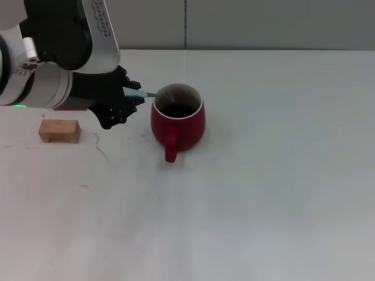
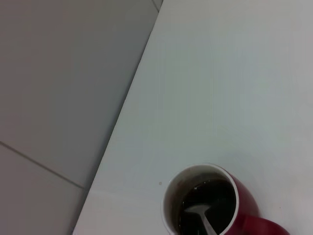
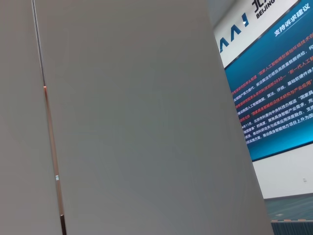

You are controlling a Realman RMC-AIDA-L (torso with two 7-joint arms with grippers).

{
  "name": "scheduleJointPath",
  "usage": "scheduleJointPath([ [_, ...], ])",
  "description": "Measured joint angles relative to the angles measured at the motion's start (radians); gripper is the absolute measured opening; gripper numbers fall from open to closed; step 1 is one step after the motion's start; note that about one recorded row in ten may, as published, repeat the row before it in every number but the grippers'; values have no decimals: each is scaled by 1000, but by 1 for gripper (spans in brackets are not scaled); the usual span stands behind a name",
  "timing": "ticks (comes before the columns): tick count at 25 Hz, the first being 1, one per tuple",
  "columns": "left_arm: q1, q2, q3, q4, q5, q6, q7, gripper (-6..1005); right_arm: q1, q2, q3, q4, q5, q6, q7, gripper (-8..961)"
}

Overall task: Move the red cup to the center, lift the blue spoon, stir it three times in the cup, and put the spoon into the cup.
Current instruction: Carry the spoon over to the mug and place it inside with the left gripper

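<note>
The red cup [image 1: 178,122] stands upright on the white table [image 1: 263,175], its loop handle turned toward me. My left gripper [image 1: 130,96] is just left of the cup and is shut on the blue spoon [image 1: 140,92]. The spoon's pale handle slants over the rim and its grey bowl dips into the cup. The left wrist view shows the cup [image 2: 244,208] from above, with the spoon's metal bowl [image 2: 199,213] inside against the dark interior. My right gripper is out of view; its wrist view shows only a wall and a screen.
A tan wooden block [image 1: 59,131] lies on the table left of the gripper. A small red-orange block [image 1: 71,108] is mostly hidden under my left arm. The table's far edge [image 1: 234,50] meets a grey wall.
</note>
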Motion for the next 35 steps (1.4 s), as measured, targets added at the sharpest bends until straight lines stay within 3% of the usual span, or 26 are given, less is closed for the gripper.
scheduleJointPath([
  [16, -121, 0, 3, 294, 34, 126, 3, 199, -12, 0, 0, -1, 0, -5, 0, 780],
  [24, -148, -6, 55, 299, 20, 150, -6, 202, -12, 0, 0, -1, -2, -5, 0, 780],
  [35, -112, -3, 66, 266, -30, 139, -6, 204, -9, 0, 0, 5, -2, -5, 0, 779],
])
